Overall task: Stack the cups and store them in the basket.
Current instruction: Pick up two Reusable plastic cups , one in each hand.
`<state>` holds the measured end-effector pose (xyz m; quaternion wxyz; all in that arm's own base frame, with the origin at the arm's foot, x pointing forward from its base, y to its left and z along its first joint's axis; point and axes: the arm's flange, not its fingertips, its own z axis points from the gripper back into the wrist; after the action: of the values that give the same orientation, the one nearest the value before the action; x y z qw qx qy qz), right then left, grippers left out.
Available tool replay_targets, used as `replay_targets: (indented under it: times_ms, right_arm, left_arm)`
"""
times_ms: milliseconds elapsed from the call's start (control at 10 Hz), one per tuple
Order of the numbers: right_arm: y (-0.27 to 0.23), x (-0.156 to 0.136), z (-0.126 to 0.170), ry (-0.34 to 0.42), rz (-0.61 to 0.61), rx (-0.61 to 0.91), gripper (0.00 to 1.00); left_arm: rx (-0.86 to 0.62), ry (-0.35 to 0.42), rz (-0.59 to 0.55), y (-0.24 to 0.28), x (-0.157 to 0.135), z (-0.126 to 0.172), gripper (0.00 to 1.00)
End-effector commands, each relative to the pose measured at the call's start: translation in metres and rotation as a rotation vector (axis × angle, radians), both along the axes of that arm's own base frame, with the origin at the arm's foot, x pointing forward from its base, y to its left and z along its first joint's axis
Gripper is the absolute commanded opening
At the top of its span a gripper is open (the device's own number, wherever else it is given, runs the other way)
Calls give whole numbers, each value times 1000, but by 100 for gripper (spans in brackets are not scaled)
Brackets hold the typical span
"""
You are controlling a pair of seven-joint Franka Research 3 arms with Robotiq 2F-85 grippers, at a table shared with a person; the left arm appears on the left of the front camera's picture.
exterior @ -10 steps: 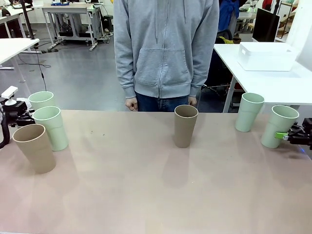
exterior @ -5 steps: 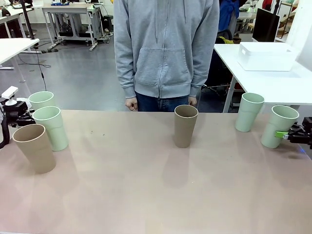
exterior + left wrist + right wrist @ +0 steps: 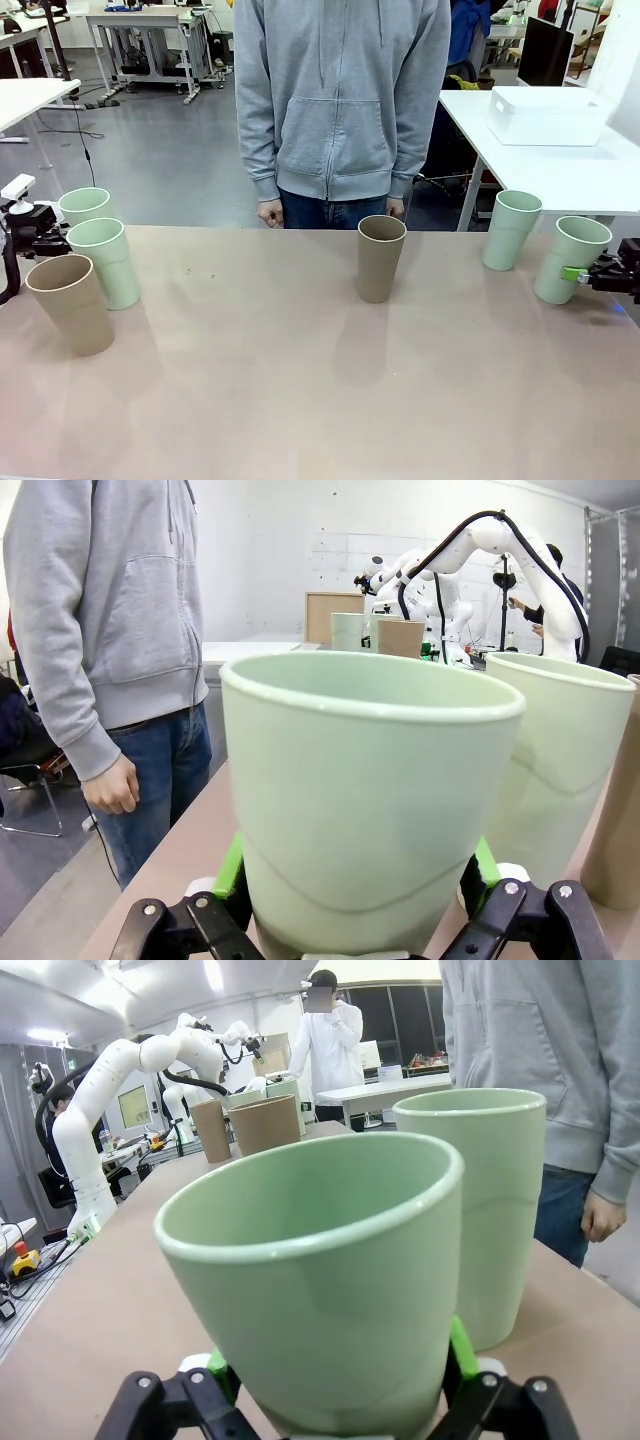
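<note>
Six cups stand on the tan table. At the far left, my left gripper [image 3: 50, 226] is shut on the rear mint green cup [image 3: 85, 205]; in the left wrist view its green pads [image 3: 232, 868] press both sides of that cup [image 3: 370, 780]. Another mint cup [image 3: 105, 262] and a tan cup [image 3: 70, 302] stand beside it. A tan cup [image 3: 381, 256] stands mid-table. At the right, my right gripper [image 3: 585, 274] is shut on the outer mint cup [image 3: 572, 255], seen large [image 3: 310, 1270] between its pads [image 3: 458, 1352]. A mint cup [image 3: 511, 228] stands next to it. The white basket [image 3: 548, 115] sits on a side table.
A person in a grey hoodie [image 3: 340, 100] stands at the far edge behind the middle cup, hands hanging down. The basket's white side table [image 3: 560, 175] lies beyond the table's right far corner. Open tabletop [image 3: 300, 380] spreads across the near half.
The right gripper and its mint cup have shifted slightly up and left. The left arm has moved slightly up; the other cups and the person have not moved.
</note>
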<state>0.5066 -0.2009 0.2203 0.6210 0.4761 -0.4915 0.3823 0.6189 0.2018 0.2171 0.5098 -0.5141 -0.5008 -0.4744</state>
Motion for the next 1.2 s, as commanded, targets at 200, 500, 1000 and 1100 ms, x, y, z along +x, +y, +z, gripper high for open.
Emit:
replay_targets:
  times_ms: [200, 500, 1000, 1100]
  right_arm:
    - [6, -2, 7, 38, 1, -8, 74]
    - [5, 0, 4, 7, 71, -11, 20]
    - [0, 0, 1, 12, 1, 2, 20]
    - [-1, -1, 1, 14, 14, 1, 86]
  left_arm:
    - [-19, -9, 17, -6, -3, -1, 62]
    - [-64, -33, 36, -4, 0, 2, 42]
    - [2, 1, 3, 1, 0, -1, 42]
    - [2, 0, 9, 3, 0, 0, 86]
